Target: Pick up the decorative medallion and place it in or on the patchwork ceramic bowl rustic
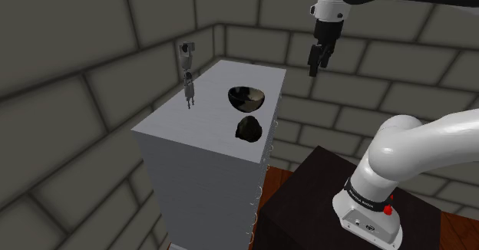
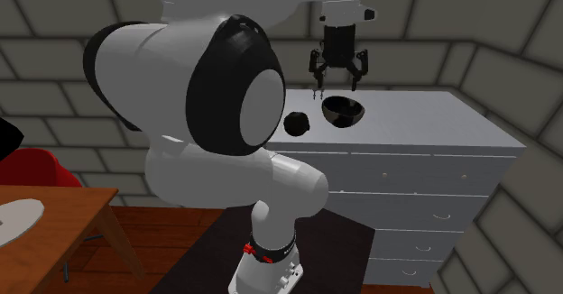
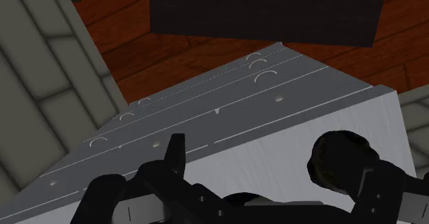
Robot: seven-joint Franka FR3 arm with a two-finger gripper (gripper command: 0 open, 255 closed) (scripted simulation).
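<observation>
The end effector [image 2: 336,80] hangs high on the arm's side of the bowl [image 1: 246,97], its fingers spread apart with nothing between them. The medallion [image 1: 249,129], a dark lumpy piece, lies on the grey surface [image 1: 176,129] just beside the bowl, not touching it. So the step in hand looks like the approach to the grasp. To do it well, I'd say the end effector should first slide across until it is centred over the medallion. Then it should come straight down with the fingers wide, one on either side of the lump. Descending at a slant risks clipping the bowl's rim, since the two sit so close. The medallion's uneven shape suggests it could squirm, so the fingers should close low and across its narrower width. A small figure [image 1: 189,91] stands well apart from the bowl, on its far side from the arm, and should not interfere.
</observation>
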